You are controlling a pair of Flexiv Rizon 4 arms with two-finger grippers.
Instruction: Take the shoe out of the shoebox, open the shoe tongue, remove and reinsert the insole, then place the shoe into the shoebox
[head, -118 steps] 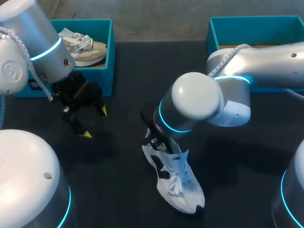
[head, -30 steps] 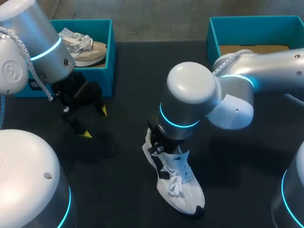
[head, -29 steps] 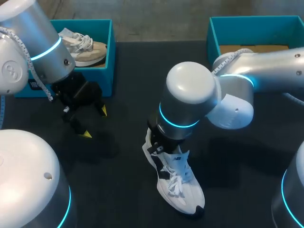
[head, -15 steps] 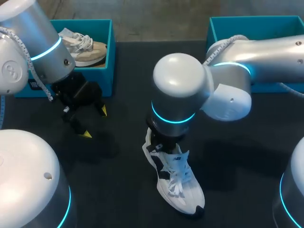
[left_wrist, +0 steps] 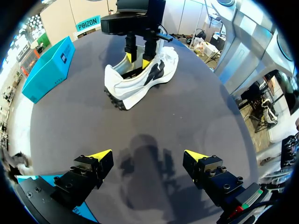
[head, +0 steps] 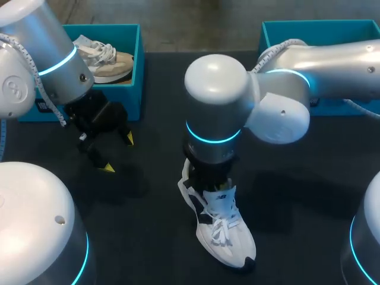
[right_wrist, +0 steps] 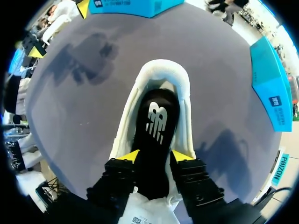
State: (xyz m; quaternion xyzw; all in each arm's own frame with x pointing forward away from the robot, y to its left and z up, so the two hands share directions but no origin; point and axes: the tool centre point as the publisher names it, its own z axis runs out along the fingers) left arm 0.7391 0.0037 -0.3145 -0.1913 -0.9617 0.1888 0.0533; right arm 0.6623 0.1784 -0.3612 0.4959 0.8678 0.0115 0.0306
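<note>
A white shoe (head: 222,228) with black side marks stands on the dark table (head: 160,107), toe toward the near edge. My right arm's wrist (head: 214,119) hangs over its heel. In the right wrist view my right gripper (right_wrist: 155,156) is open, its yellow tips down in the shoe's mouth and just above the black insole (right_wrist: 156,119), which lies flat inside. The left wrist view shows the same shoe (left_wrist: 140,81) with the right gripper (left_wrist: 138,56) in it. My left gripper (head: 117,153) stands open and holds nothing over bare table, left of the shoe.
A teal shoebox (head: 138,71) at the back left holds a beige shoe (head: 107,59). A second teal shoebox (head: 320,32) stands at the back right, partly behind my right arm.
My right arm has swung leftward over the shoe's heel and its fingers have parted. The shoe and my left arm have not moved.
</note>
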